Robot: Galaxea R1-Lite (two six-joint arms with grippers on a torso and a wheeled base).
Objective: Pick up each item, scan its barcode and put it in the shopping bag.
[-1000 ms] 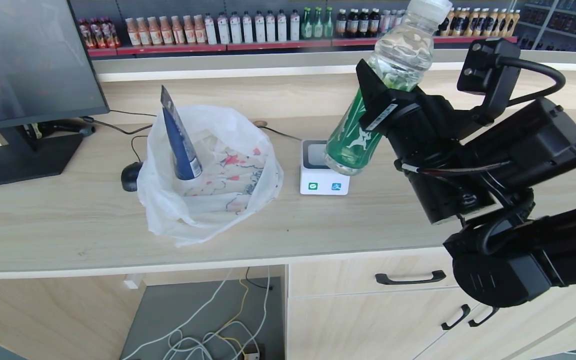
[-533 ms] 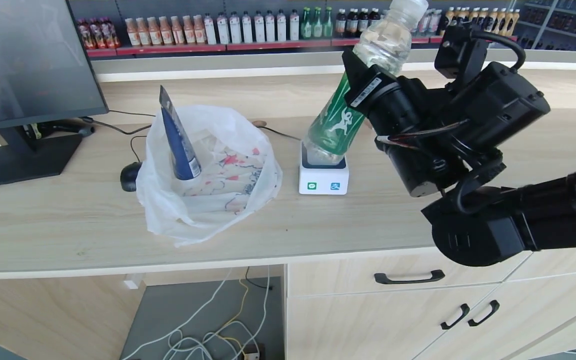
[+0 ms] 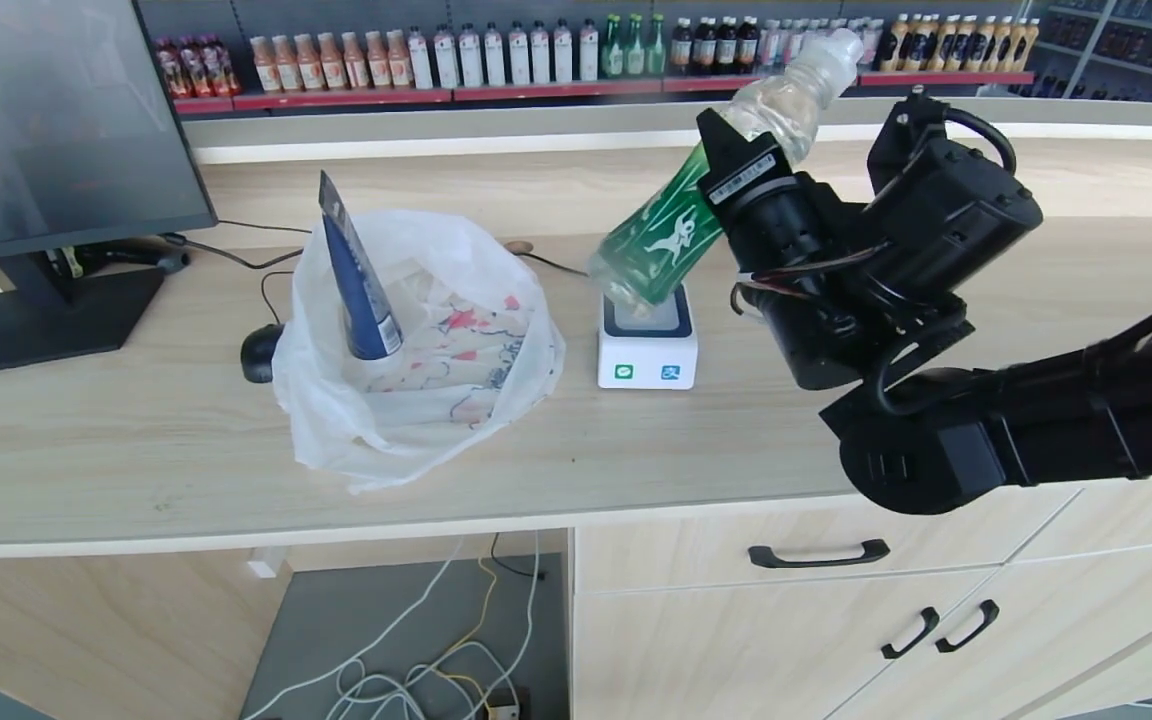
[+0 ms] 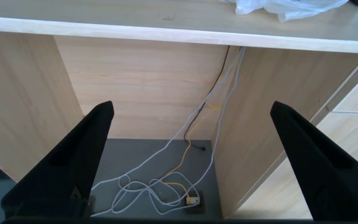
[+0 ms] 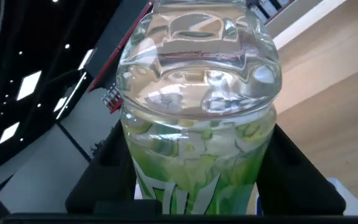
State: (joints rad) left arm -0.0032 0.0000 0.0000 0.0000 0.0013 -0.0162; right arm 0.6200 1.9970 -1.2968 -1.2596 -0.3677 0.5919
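My right gripper point(image 3: 736, 175) is shut on a clear bottle with a green label point(image 3: 671, 235), tilted with its base down over the white barcode scanner point(image 3: 648, 345) and its cap up to the right. In the right wrist view the bottle point(image 5: 197, 124) sits between the black fingers. A white plastic shopping bag point(image 3: 421, 340) stands open left of the scanner, with a dark blue tube point(image 3: 356, 275) sticking up out of it. My left gripper point(image 4: 191, 162) is open below the counter edge, its fingers wide apart over the floor and cables.
A monitor point(image 3: 56, 120) on its stand sits at the counter's far left, with a black mouse point(image 3: 261, 352) beside the bag. Cables run behind the bag. Shelves of drinks point(image 3: 556, 50) line the back wall. Drawers point(image 3: 816, 555) lie under the counter.
My right arm has carried the bottle left and away from me, tilting it further, so its base now hangs over the scanner's top.
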